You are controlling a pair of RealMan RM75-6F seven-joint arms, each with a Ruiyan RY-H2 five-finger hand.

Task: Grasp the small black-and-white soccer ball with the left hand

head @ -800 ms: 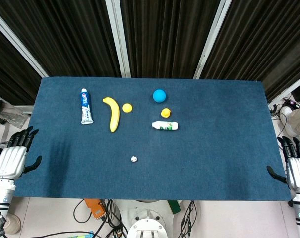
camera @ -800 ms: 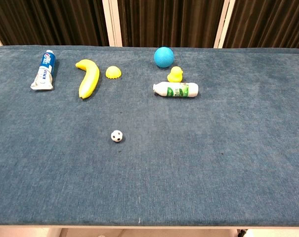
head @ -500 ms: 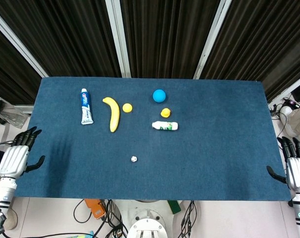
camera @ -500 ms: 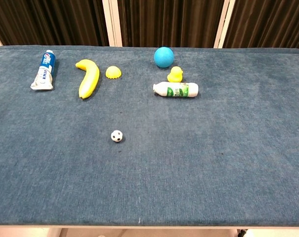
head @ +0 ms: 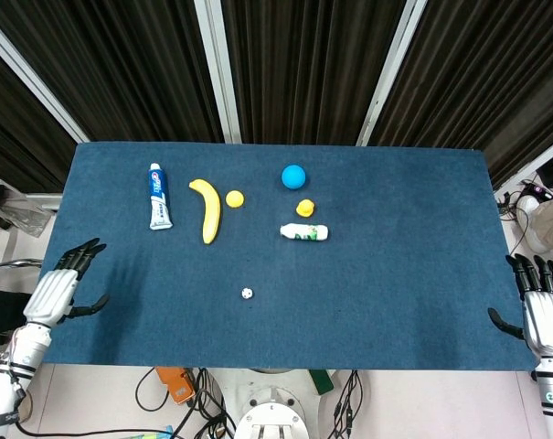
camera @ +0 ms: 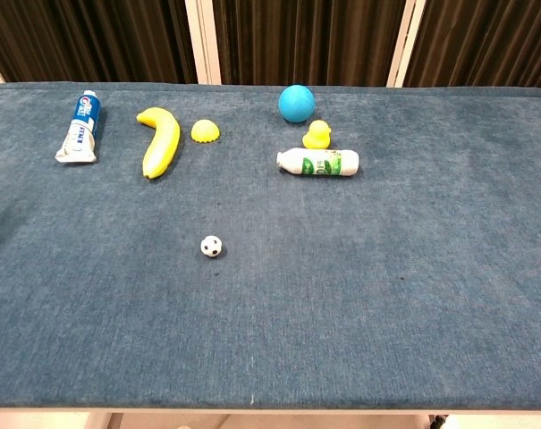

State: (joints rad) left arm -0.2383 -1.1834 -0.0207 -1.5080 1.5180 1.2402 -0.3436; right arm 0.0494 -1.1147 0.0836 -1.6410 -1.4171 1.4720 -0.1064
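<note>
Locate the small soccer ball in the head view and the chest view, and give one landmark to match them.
Head view: the soccer ball lies alone on the blue table, low and just left of centre.
Chest view: the soccer ball sits left of centre, mid-height.
Shared landmark: the banana, farther back and to the left in both.

The head view looks down from high above the near edge and takes in the whole blue tabletop (head: 395, 274). The chest view sits lower and nearer, facing the far curtains. The 2 views share the tabletop's middle and far part.
</note>
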